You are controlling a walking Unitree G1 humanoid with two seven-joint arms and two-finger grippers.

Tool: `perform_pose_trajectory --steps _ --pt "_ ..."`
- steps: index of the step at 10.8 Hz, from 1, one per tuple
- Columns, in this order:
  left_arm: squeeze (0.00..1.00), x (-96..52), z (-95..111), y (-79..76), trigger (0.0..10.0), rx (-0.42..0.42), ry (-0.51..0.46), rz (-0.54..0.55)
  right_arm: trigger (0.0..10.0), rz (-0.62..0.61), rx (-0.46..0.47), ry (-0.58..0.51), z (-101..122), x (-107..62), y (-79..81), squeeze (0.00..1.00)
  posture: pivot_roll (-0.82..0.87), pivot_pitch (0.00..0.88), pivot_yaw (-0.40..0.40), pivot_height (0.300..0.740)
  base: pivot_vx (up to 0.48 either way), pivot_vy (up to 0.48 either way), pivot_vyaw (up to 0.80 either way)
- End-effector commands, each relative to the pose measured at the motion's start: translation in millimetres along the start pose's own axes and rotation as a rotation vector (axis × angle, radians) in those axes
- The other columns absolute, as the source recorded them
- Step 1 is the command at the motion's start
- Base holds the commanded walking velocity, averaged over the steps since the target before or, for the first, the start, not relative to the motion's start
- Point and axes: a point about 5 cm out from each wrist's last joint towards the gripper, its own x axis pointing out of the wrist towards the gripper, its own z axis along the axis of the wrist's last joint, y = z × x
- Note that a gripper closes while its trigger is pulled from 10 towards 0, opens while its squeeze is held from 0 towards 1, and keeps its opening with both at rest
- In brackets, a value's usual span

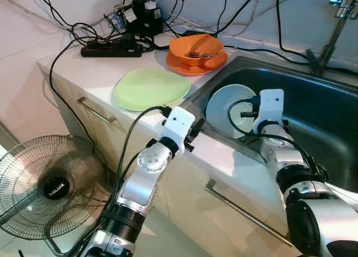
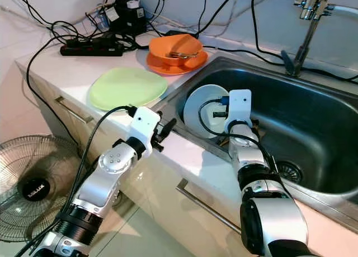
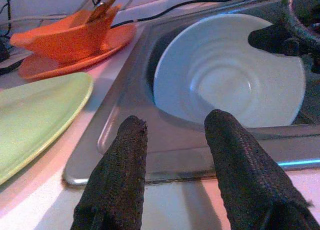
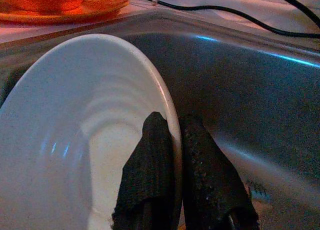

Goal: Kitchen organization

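The white plate (image 4: 75,135) stands on edge inside the sink (image 2: 313,128), leaning against the sink's wall nearest the counter, its hollow face turned up and toward the robot and its rim running up from the sink floor. The right gripper (image 4: 172,155) is down in the sink and pinches that rim: one black finger lies on the plate's hollow face, the other behind the rim, the two closed tight on it.

The sink is a steel basin set in a pale counter (image 1: 89,72), with a tap (image 2: 307,11) at its far edge. On the counter beside the sink lie a flat green plate (image 1: 151,88) and, farther back, an orange bowl (image 1: 196,47) sitting on an orange plate (image 1: 193,66), with some utensil resting in the bowl. Behind these a black power strip (image 1: 112,49) and a tangle of black cables (image 1: 140,14) run along the wall. Drawer handles show on the cabinet front below the counter, and a floor fan (image 1: 53,184) stands on the tiles before it.

The left gripper (image 3: 175,155) hovers over the counter lip just outside the sink, fingers parted a moderate way and empty, pointing at the white plate across the sink's rim.
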Motion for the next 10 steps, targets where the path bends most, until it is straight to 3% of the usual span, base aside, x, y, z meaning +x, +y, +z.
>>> perform_pose_trajectory --steps 1,6,7,8,9,10 --pt "0.00 -1.4 2.4 0.3 10.0 0.003 -0.007 -0.004 10.0 0.066 -0.016 -0.061 15.2 2.7 14.1 0.00 0.18 0.000 0.055 0.740 0.000 0.000 0.00" --pt "0.00 -1.5 1.3 -2.3 10.0 0.002 0.000 -0.019 10.0 0.116 -0.035 -0.058 12.8 1.6 22.2 0.04 0.18 0.000 0.054 0.740 0.000 0.000 0.00" --pt "0.00 -1.6 1.4 -2.2 10.0 0.002 0.000 -0.018 10.0 0.117 -0.035 -0.058 12.5 1.5 22.5 0.24 0.18 0.000 0.054 0.740 0.000 0.000 0.00" --pt "0.00 -1.6 1.4 -1.9 10.0 0.003 0.000 -0.016 10.0 0.115 -0.037 -0.055 11.8 1.3 22.6 0.16 0.18 0.000 0.054 0.740 0.000 0.000 0.00" --pt "0.00 -1.6 1.2 -1.7 10.0 0.004 0.000 -0.014 10.0 0.117 -0.035 -0.054 11.6 1.3 22.7 0.53 0.18 0.000 0.054 0.740 0.000 0.000 0.00" --pt "0.00 -1.8 1.2 -1.6 10.0 0.004 0.000 -0.013 10.0 0.113 -0.037 -0.055 11.6 1.2 22.4 0.73 0.18 0.000 0.054 0.740 0.000 0.000 0.00"
